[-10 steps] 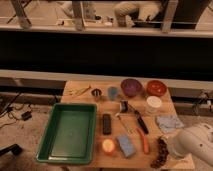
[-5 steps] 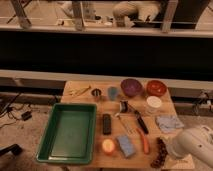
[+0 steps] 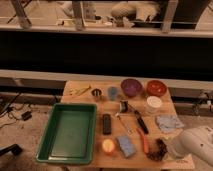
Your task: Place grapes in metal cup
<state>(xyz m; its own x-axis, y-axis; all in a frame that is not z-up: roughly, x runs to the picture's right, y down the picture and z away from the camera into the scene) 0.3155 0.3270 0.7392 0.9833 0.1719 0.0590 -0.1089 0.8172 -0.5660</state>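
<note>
Grapes (image 3: 159, 149) lie at the front right of the table (image 3: 114, 110), the gripper (image 3: 169, 148) just beside them; it stands about half open and is closing, but whether it holds anything, cannot be told

The bunch looks light, soft and easily bruised, with berries likely to drop off, so a gentle hold across its middle seems best; left to right, the green tray (image 3: 50, 131) looks empty, the metal cup (image 3: 96, 93) stands upright at the back with its inside unseen, the blue-grey cup (image 3: 113, 92) is just beside it, and the purple bowl (image 3: 131, 87) and red bowl (image 3: 156, 87) show nothing inside

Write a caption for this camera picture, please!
Gripper at the grapes near the table edge, front right; metal cup stands back left.
</note>
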